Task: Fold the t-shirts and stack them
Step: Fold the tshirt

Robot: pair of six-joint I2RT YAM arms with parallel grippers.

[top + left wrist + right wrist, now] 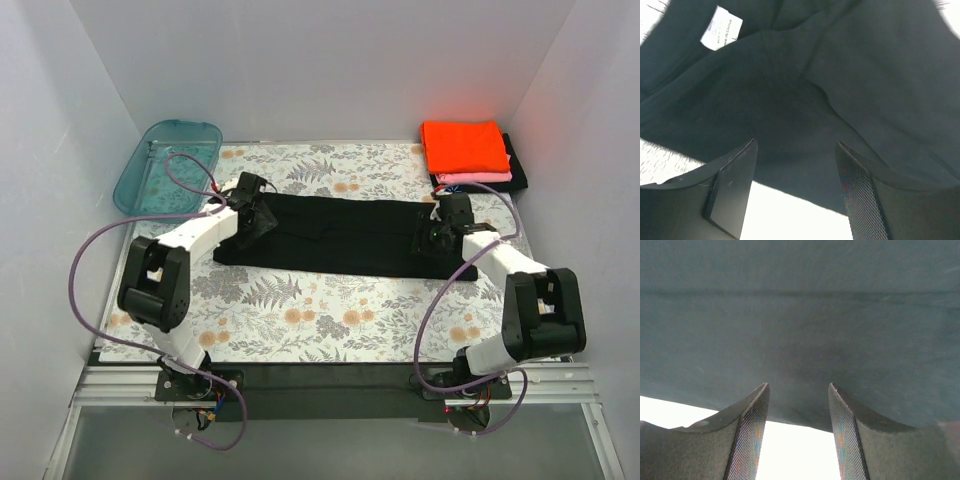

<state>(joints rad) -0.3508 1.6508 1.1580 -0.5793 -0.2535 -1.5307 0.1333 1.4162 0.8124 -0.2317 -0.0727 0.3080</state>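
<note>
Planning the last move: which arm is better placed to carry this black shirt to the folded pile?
Probably right. The right gripper is at the end of the black shirt nearest the pile at far right; the left gripper is at the opposite end, by the tub.

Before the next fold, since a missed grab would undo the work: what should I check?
1. Left jaws open: ok, over the black shirt's label end.
2. Right jaws open: ok, over its other end.
3. Cloth clamped: not ok, neither pair has shut.
4. Black shirt lying flat in a long strip: ok.
5. Orange shirt sitting neatly atop pink shirt: ok.
6. Jaws deep enough to catch every layer: cannot tell.
</note>
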